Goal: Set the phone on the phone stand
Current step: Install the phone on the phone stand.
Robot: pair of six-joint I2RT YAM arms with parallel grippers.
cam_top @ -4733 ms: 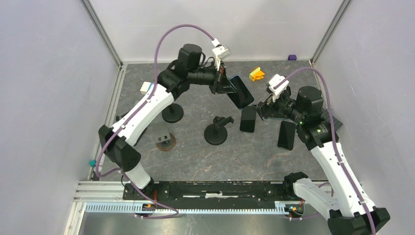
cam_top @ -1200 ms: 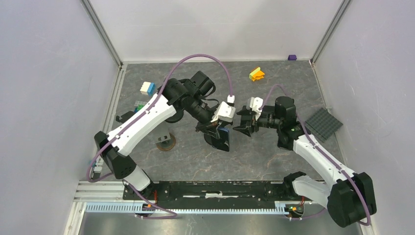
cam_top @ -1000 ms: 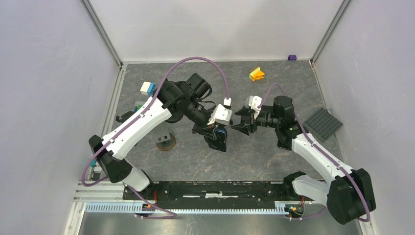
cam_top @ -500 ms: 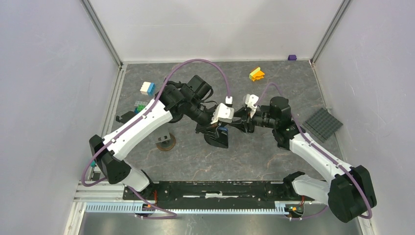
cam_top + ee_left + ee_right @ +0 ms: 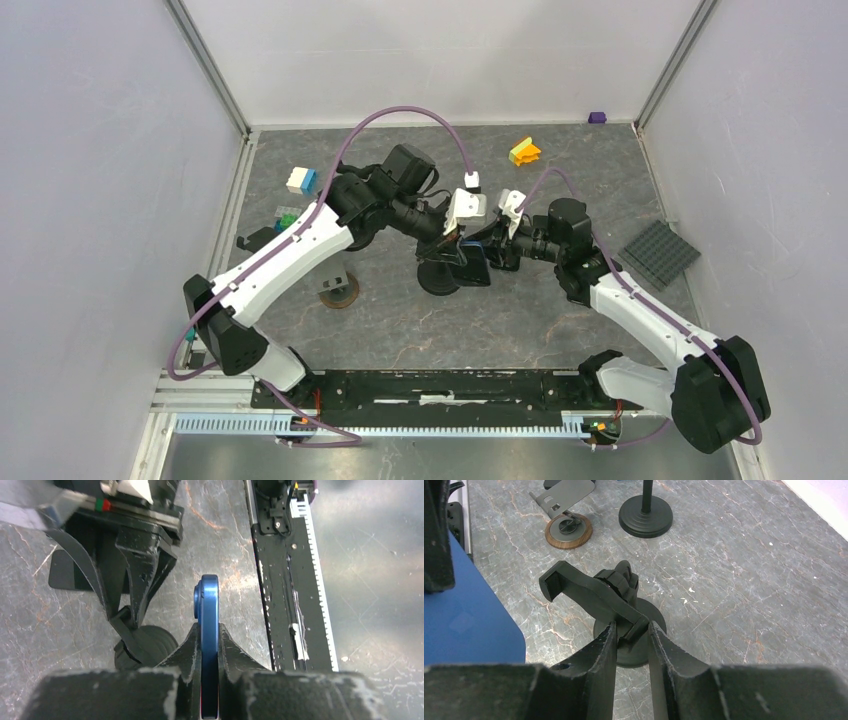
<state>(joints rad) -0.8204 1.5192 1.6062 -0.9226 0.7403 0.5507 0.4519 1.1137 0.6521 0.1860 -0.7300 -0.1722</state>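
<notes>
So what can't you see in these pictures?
Left wrist view: the phone shows only its edge, screen hidden.
Right wrist view: the right hand covers part of the phone stand base.
Top view: the left hand hides whether phone touches stand.

blue phone (image 5: 207, 615): smooth, satin sheen along the edge
black phone stand (image 5: 589, 595): matt plastic
tabletop (image 5: 734, 580): dark grey stone-look, orange veining, slight gloss
right gripper (image 5: 631, 630): black plastic, rough, scuffed
round-based stand (image 5: 568, 530): wood-look base, grey metal plate
</notes>
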